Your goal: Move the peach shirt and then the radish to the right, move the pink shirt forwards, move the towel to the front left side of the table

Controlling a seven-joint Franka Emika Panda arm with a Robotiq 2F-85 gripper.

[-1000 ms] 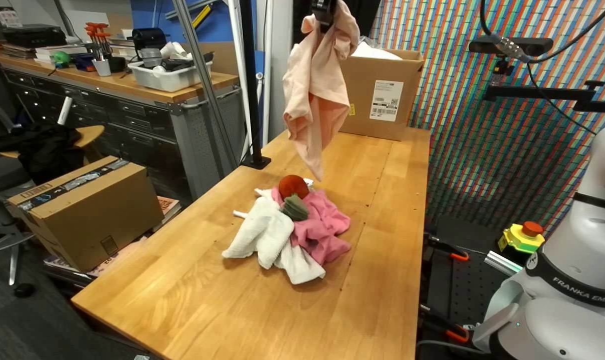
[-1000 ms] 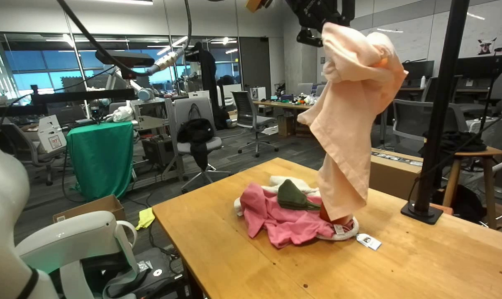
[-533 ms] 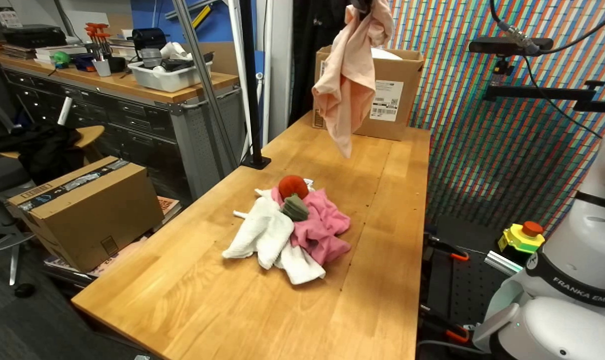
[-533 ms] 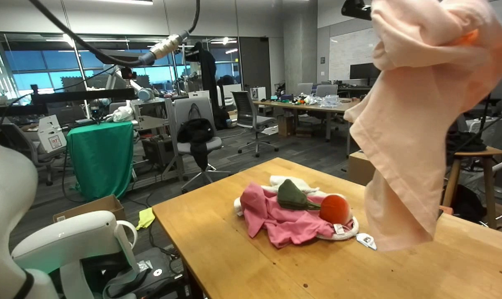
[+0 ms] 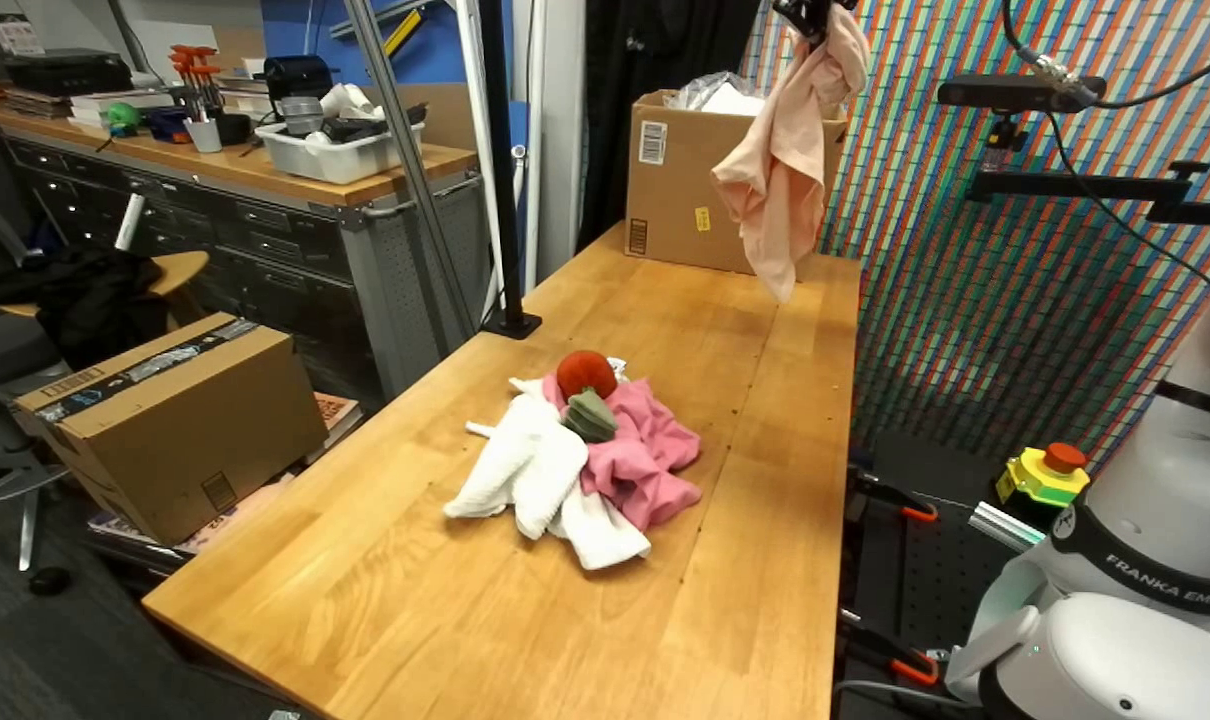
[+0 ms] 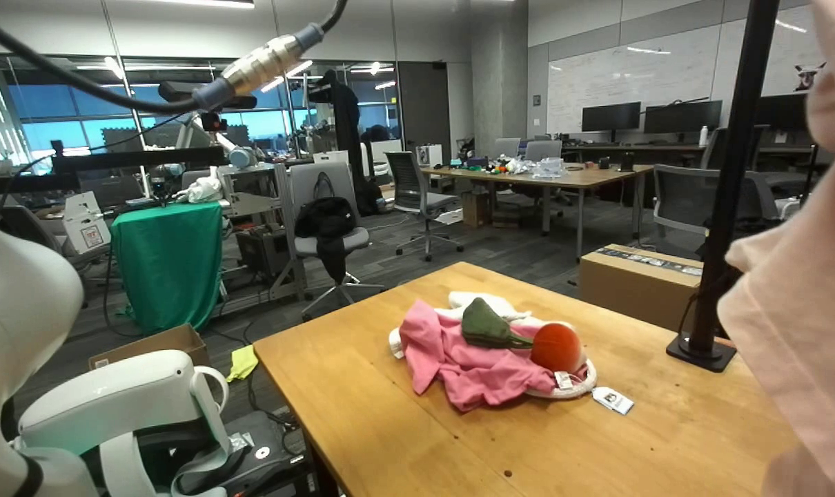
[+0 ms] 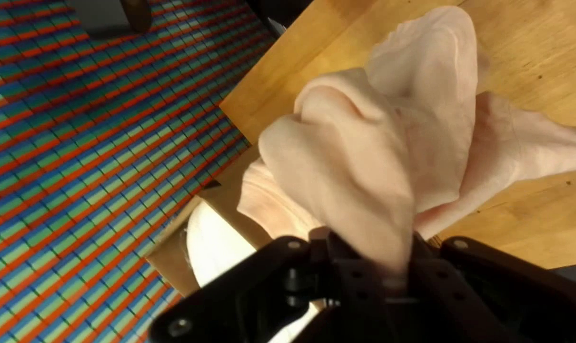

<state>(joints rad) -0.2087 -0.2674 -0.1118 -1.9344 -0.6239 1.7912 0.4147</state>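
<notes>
Both exterior views — table (image 5: 755, 470) from above.

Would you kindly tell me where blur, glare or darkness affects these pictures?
In the wrist view, the black two-fingered gripper looks dark and the white item in the brown cardboard box overexposed; in an exterior view, the peach fabric shirt, cropped at the right edge, looks soft, and the whiteboard shows streaks of glare.

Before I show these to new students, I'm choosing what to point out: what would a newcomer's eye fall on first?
Most likely the peach shirt, hanging in the air from the end effector, its folds filling the middle of the wrist view. Next, probably the red-orange radish, lying on the heap of pink shirt and white towel. The multicoloured striped backdrop beside the table also catches the eye.
</notes>
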